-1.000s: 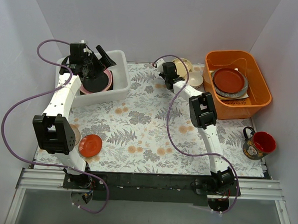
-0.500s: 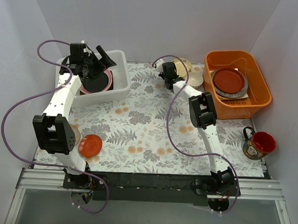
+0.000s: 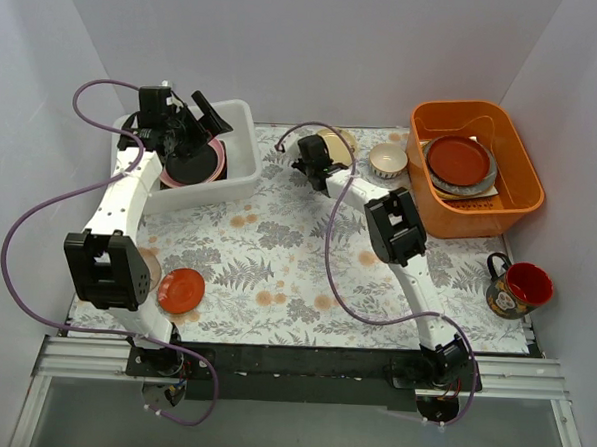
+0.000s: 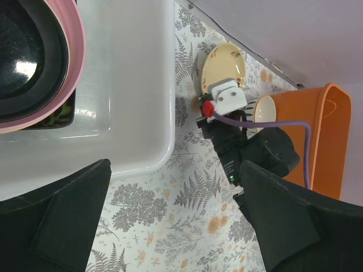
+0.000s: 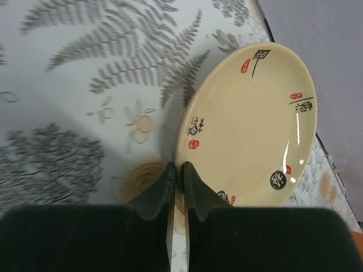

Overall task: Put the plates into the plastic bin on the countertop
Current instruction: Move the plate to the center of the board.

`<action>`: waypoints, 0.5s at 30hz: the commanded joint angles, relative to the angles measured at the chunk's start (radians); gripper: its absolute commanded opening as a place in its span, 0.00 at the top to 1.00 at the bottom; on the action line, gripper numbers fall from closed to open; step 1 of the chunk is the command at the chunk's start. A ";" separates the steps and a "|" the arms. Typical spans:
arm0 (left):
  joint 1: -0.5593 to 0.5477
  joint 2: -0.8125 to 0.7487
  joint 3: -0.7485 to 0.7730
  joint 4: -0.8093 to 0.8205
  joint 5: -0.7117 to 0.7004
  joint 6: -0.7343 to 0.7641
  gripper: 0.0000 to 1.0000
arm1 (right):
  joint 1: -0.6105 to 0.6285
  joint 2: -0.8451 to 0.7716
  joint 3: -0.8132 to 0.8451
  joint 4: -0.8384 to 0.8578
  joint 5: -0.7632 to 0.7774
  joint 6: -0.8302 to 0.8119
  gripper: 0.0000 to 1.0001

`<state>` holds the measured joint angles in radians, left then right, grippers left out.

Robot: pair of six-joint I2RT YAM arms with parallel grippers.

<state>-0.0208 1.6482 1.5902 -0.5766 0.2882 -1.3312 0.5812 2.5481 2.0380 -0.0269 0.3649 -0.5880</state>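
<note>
Right gripper (image 5: pixel 178 170): jaws nearly closed, nipping the near rim of the cream plate (image 5: pixel 255 130); only a sliver of rim sits between the pads.
Cream plate: tilted, at the back of the countertop (image 3: pixel 276 262), between the plastic bin (image 3: pixel 243 171) and the small bowl (image 3: pixel 388 160). I cannot tell whether its low edge touches the cloth.
Left gripper (image 3: pixel 204 123): spread wide and holding nothing, hanging over the bin above the pink plate (image 4: pixel 74 56) and the dark plate (image 4: pixel 22 56) nested in it.
Slip risk: an edge pinch on glazed ware; a jerk or a swing could let the plate pivot or drop out.
Collision risk: the left arm sits over the very bin the plate is meant for, so the two grippers could clash there unless one gives way.
Rim risk: the bin's lipped wall stands in the path, and a low carry would clip it.
Landing risk: the bin's right half is bare, so released tilted the plate may clatter or ride up on the pink plate.
Open room: bare cloth between plate and bin.
Tight side: bowl and orange tub (image 3: pixel 515 195) crowd the right.
Left over: the red-orange saucer (image 3: pixel 182 291) is out front left.
</note>
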 commanded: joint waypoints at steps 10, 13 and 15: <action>0.012 -0.139 0.001 -0.032 0.022 0.013 0.02 | 0.161 -0.288 -0.366 -0.110 0.060 0.014 0.99; 0.012 -0.163 -0.022 -0.026 0.067 0.007 0.02 | 0.189 -0.362 -0.456 -0.143 0.074 0.059 0.99; 0.012 -0.179 -0.039 -0.025 0.081 0.004 0.02 | 0.216 -0.409 -0.507 -0.166 0.065 0.085 0.99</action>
<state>-0.0151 1.5566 1.5757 -0.5957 0.3107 -1.3312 0.7620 2.2391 1.6035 -0.1158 0.4263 -0.5774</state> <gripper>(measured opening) 0.982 0.129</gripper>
